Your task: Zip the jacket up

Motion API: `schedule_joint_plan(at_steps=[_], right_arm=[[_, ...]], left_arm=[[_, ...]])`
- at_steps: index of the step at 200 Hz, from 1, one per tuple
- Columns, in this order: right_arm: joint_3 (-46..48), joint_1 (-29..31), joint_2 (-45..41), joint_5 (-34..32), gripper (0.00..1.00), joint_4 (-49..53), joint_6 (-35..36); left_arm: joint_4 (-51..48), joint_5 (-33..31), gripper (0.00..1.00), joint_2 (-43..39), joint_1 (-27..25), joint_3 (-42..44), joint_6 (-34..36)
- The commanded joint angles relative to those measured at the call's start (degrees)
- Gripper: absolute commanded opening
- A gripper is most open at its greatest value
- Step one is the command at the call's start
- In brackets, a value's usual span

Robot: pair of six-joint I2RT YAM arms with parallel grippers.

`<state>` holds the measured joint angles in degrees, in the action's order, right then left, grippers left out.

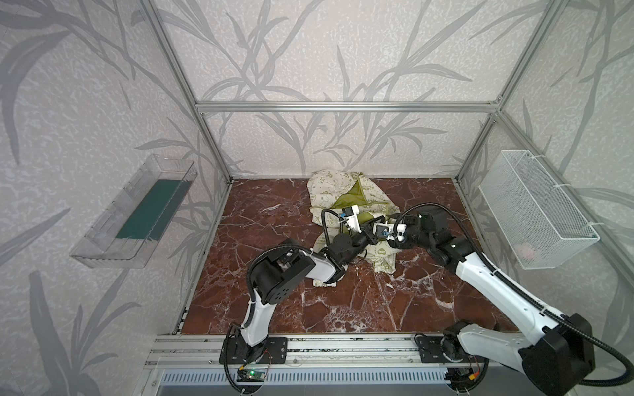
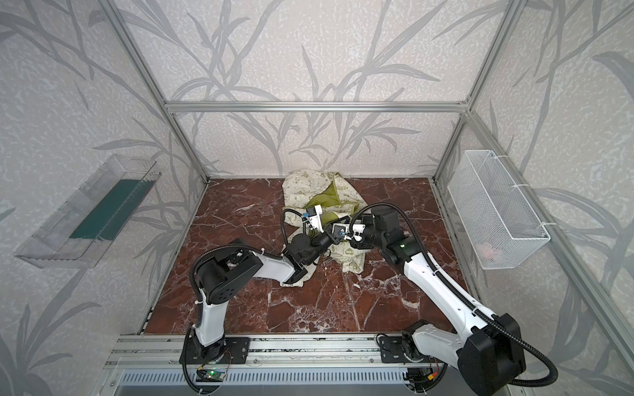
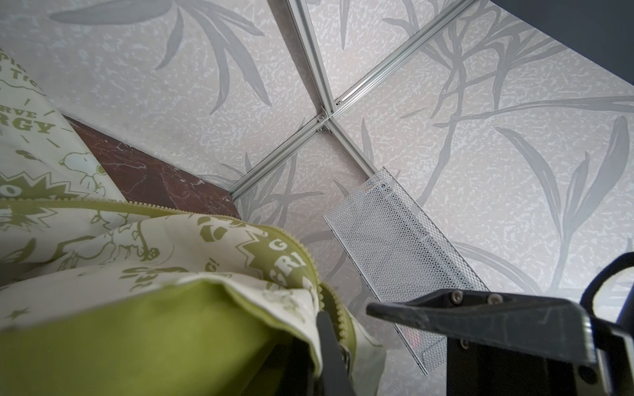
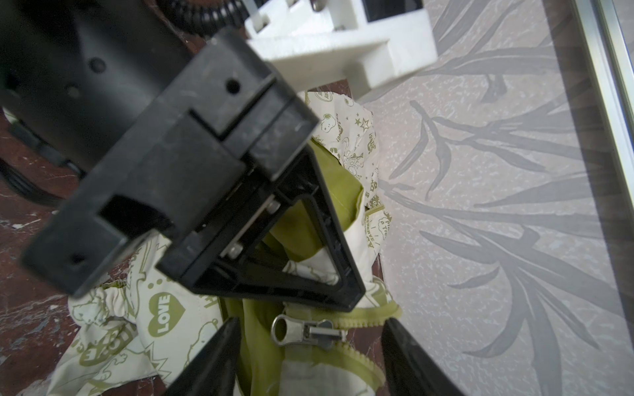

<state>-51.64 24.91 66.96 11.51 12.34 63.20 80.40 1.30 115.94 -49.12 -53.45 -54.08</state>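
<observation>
**Entry: the jacket.** Cream fabric, olive print, lime lining. It is being shown crumpled on the red-brown marbled desk in both top views. It is lying beneath and beyond the two tools, which are being held tip to tip over its middle.

**Left tool.** The jaws are being pressed shut on the jacket's front edge, at the olive zipper tape.

**Right tool.** The fingers are being held wide apart and nothing is being gripped. The metal zipper slider is lying between them, touching neither, just below the left tool's tip. Its pull tab is being shown flat against the fabric.

**Zipper.** The two tooth rows are being shown parted beyond the slider, and the lining is being exposed between them.

**Surroundings.** A white wire basket is being carried on the wall, well apart from the right tool on its outer side. A clear tray is being carried on the opposite wall, well apart from the left tool.
</observation>
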Motion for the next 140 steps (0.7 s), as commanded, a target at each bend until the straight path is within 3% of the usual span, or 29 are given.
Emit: schedule_joint_plan(at_steps=[1, 82, 140], right_arm=[[-1.45, 0.4, 0.75, -0.34, 0.66, -1.46, 1.24], [-1.14, 0.41, 2.56, -2.54, 0.64, -4.28, 0.69], [-1.45, 0.41, 2.05, -2.13, 0.56, -3.12, 0.04]], left_arm=[[0.81, -1.09, 0.0, -1.59, 0.23, 0.48, -0.32], [0.79, -1.2, 0.0, -1.59, 0.26, 0.69, -0.56], [0.81, -1.3, 0.0, -1.44, 0.25, 0.71, -0.58]])
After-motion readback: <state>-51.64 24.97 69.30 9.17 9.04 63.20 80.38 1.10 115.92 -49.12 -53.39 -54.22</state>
